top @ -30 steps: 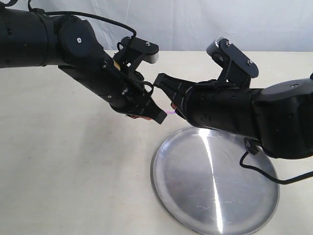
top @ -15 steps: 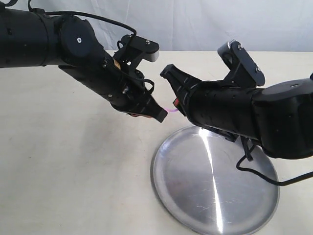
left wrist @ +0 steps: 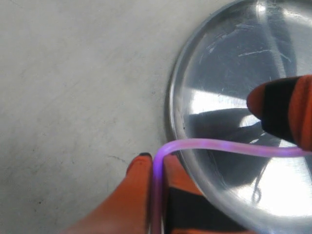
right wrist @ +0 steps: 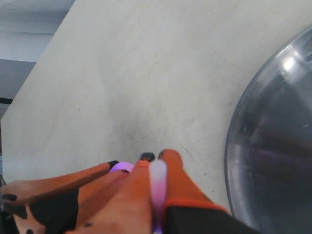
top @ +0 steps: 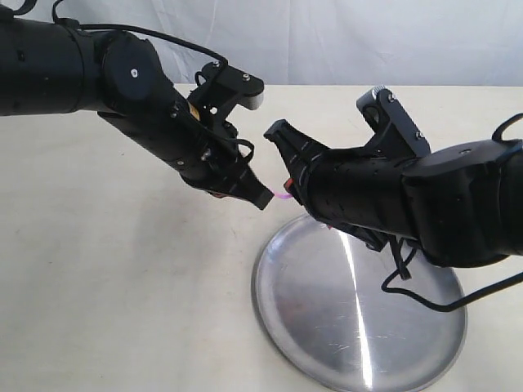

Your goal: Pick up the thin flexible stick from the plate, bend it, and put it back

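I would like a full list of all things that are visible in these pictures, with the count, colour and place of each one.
thin pink translucent plastic stick: one, pink, in the air near the plate's rim, bent, gripped by both grippers.
round shiny silver metal plate: one, silver, on the table, partly under the right arm.
table: one, pale cream, under everything.
backdrop: one, white, behind the table.
left gripper: one, black with orange pads, shut on the stick.
right gripper: one, black with orange pads, shut on the stick.
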Robot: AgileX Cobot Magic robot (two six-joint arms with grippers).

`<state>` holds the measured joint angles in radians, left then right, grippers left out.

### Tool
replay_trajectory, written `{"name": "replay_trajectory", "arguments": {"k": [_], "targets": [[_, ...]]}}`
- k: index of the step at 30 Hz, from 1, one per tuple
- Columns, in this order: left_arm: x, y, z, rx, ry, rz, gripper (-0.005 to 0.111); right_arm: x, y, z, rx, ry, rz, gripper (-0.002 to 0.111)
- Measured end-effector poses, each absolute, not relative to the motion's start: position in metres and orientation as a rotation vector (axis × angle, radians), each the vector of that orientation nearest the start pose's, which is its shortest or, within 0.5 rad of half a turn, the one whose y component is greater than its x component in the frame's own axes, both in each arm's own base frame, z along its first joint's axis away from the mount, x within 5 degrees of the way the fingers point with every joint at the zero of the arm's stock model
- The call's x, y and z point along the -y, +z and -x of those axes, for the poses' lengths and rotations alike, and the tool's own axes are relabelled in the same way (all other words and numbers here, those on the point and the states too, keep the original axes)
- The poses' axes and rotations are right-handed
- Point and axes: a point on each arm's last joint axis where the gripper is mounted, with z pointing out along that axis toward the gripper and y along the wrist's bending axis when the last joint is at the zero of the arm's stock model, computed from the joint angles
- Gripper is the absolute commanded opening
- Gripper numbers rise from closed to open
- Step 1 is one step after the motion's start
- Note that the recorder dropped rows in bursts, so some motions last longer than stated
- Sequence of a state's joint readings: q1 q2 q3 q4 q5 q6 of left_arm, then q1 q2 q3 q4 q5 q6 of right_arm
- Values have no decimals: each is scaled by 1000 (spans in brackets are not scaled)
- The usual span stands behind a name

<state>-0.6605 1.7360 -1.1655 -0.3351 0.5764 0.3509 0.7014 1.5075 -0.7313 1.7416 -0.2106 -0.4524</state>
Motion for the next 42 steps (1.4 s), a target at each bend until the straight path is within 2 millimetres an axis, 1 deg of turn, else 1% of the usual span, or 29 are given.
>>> {"name": "replay_trajectory", "arguments": {"k": [15, 30, 42], "targets": [[235, 221, -276, -2457, -437, -993, 0, -177, 206, -237, -2274, 795, -822, -1], [239, 204, -278, -2524, -469, -966, 0, -179, 203, -236, -2289, 808, -829, -1], [241, 200, -280, -2531, -478, -950, 0, -179, 203, -236, -2293, 810, -828, -1]]}}
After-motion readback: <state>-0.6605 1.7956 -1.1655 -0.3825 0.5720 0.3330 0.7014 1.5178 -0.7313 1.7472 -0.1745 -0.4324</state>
